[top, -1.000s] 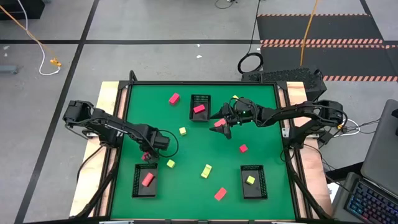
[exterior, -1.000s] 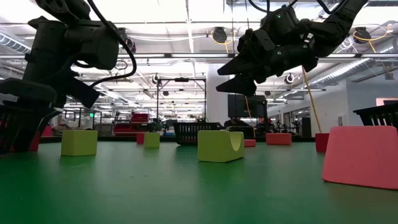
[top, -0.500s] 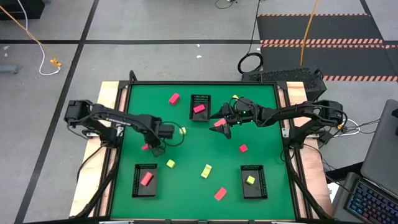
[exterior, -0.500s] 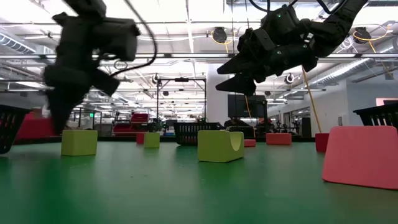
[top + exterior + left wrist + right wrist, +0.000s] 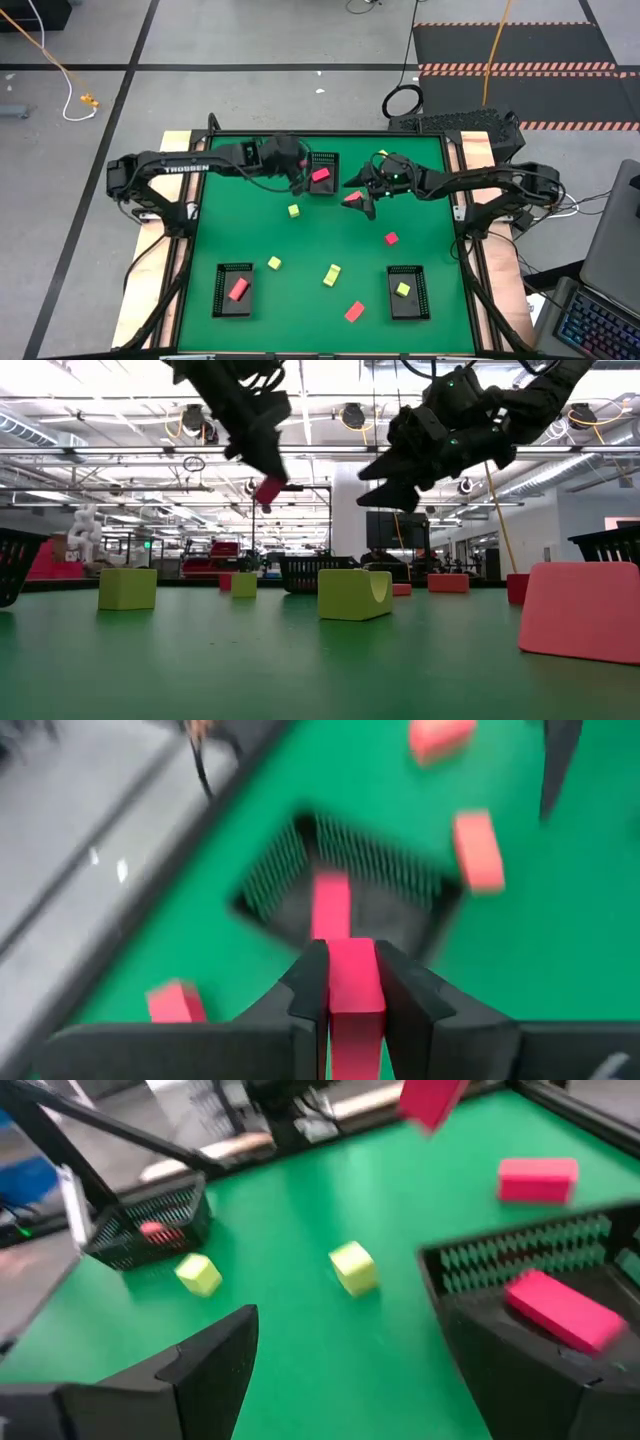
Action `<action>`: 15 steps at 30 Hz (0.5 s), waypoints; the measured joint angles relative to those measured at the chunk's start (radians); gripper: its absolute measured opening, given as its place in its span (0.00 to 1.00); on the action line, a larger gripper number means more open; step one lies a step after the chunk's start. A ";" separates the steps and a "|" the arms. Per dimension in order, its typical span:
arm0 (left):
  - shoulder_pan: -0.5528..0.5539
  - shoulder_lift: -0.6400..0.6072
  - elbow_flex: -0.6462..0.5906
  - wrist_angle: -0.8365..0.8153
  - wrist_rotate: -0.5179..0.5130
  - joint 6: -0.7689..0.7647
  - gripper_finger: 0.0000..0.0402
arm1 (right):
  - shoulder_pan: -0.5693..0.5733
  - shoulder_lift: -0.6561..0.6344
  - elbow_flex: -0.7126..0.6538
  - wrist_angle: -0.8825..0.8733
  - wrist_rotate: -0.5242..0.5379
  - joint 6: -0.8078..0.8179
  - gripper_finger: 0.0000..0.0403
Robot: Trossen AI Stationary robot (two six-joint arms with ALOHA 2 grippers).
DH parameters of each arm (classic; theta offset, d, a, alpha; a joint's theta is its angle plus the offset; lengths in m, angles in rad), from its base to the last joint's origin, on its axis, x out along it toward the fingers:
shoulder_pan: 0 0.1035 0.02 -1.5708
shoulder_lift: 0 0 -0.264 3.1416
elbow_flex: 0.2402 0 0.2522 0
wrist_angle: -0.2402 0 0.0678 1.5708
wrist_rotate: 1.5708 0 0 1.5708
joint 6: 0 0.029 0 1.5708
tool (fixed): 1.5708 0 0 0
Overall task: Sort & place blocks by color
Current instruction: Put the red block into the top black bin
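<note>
Overhead, my left gripper (image 5: 296, 180) sits at the far side of the green table (image 5: 320, 225), just beside the top mesh tray (image 5: 321, 174), which holds one magenta block (image 5: 320, 175). My right gripper (image 5: 356, 200) hovers to that tray's right, over a coral block. Loose blocks lie scattered: yellow-green ones (image 5: 294, 211) mid-table, a coral one (image 5: 354, 311) near the front edge, and the two near trays (image 5: 232, 289) each hold one piece.

From table height I see what the overhead hides: a small magenta block (image 5: 268, 489) pinched at my left fingertips, lifted well clear of the surface. My right gripper (image 5: 385, 482) hangs with its fingers spread and nothing between them.

My left wrist camera confirms the grip: both fingers (image 5: 308, 988) closed tight on the held magenta block (image 5: 352, 990), with the tray (image 5: 352, 880) and its resting block (image 5: 331, 906) ahead below.

My right wrist camera shows its own fingers (image 5: 210, 1358) wide apart, nothing in them, the tray's wall (image 5: 520, 1245) close by.

A second ago my left gripper was near the front-left tray; it has since swung across to the far tray.
</note>
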 joint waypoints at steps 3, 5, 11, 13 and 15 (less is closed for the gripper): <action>0.044 0.001 -0.008 0.127 0.004 0.036 0.15 | -0.032 -0.072 0.000 -0.123 0.004 -0.030 0.78; 0.068 0.023 -0.010 0.199 0.019 0.048 0.16 | -0.054 -0.127 0.000 -0.193 0.020 -0.046 0.78; 0.105 0.148 -0.011 0.413 0.130 0.055 0.17 | -0.080 -0.265 -0.024 -0.317 0.146 -0.091 0.78; 0.105 0.200 -0.011 0.484 0.142 0.056 0.16 | -0.080 -0.300 -0.053 -0.312 0.182 -0.091 0.78; 0.106 0.242 -0.012 0.505 0.142 0.056 0.16 | -0.080 -0.334 -0.080 -0.315 0.216 -0.092 0.78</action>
